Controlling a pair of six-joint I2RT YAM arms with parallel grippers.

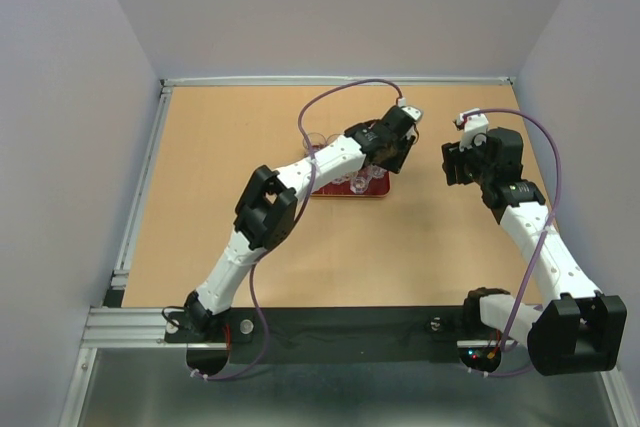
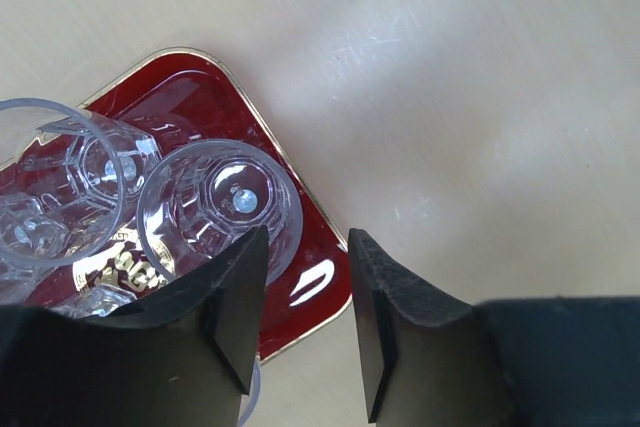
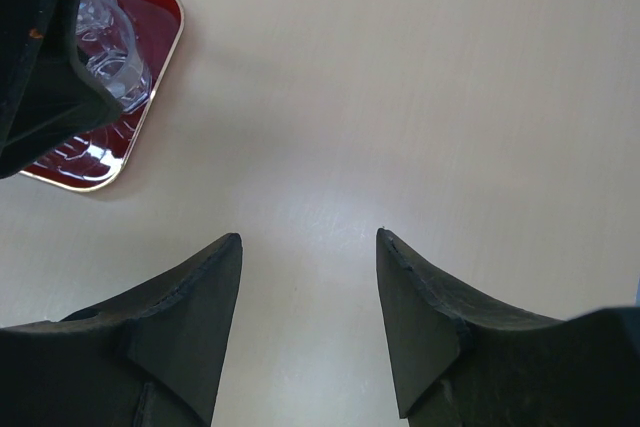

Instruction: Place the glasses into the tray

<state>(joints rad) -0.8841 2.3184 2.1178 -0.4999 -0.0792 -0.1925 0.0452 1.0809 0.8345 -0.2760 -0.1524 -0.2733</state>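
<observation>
Left gripper: it hangs over one corner of the tray. Its fingers are apart and nothing is clamped between them.
Nearest glass: it stands upright in the tray with its mouth up, so the wrist camera looks down into it. It lies to the side of the gripper's gap, at the left finger in that view. A thin part of its rim shows in the gap, but I cannot tell if the finger touches it.
Other glasses: more clear glasses stand close together deeper in the tray, around the gold emblem.
Right gripper: its fingers are spread wide with nothing between them, above the bare surface. The tray corner is off to its left, well apart.
Nearer arm: the left one, clearly. From above, it reaches across the tray while the right gripper waits beside it.
Doubtful glass: it shows faintly beyond the left arm, and I cannot tell if it is inside the tray.
Coming move, as I judge: the left gripper should rise straight up, because a sideways move could push the glass at its finger.
</observation>
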